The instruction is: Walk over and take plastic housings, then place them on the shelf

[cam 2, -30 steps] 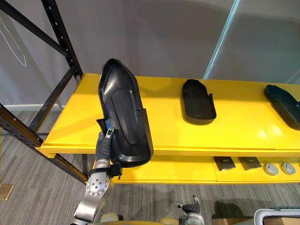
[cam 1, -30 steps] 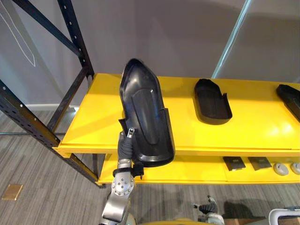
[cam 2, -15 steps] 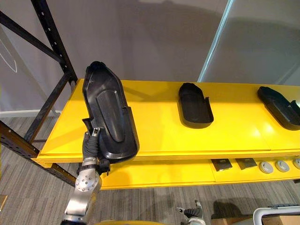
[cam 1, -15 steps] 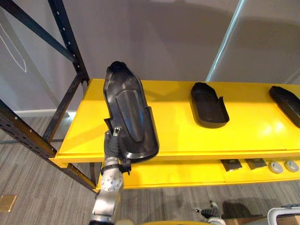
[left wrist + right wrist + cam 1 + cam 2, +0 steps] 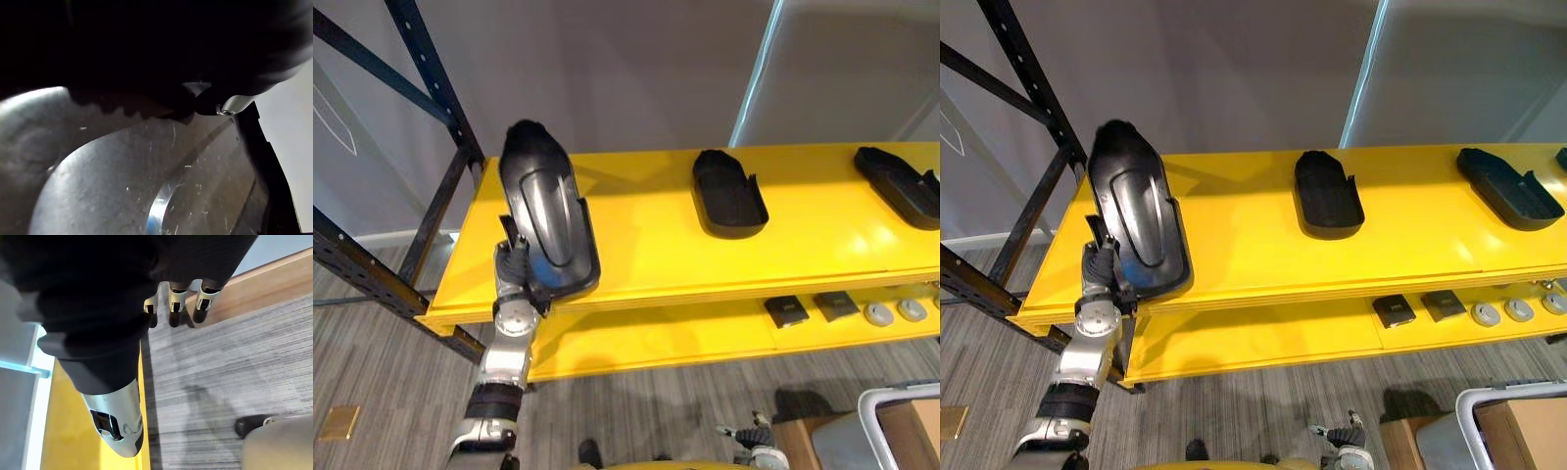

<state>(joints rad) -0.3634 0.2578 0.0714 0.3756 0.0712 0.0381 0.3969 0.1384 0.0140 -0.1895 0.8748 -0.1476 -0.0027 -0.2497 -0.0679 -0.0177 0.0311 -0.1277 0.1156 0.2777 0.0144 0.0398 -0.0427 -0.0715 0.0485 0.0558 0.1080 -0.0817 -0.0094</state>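
The left hand [image 5: 517, 272] sits at the left of the frame, clamped on the lower end of a black housing [image 5: 543, 215]. In the left wrist view one dark fingertip [image 5: 208, 104] presses on the housing's scratched inner face, so the hand is pinching it; the other fingers are hidden behind the plastic.

The housing stands steeply tilted, hollow side toward the camera. Its rounded top reaches toward the back wall and its lower rim crosses the front edge of the yellow shelf [image 5: 646, 255]. I cannot tell whether it touches the shelf.

Right of it lies bare yellow board, then a second housing [image 5: 729, 194] at upper centre, hollow side up. A third housing [image 5: 901, 186] lies at the upper right edge. Small dark plates [image 5: 788, 311] and grey discs [image 5: 891, 311] lie on the lower shelf [image 5: 636, 338] at the lower right. A black rack post [image 5: 431, 88] rises at the upper left.

The right hand [image 5: 176, 303] hangs over the floor with fingers loose, holding nothing.

This looks like the placing step, with the housing over the shelf's left end and not yet laid down. The next move probably calls for tipping it flat onto the bare patch, clear of the second housing and back from the front edge, and only then letting go.
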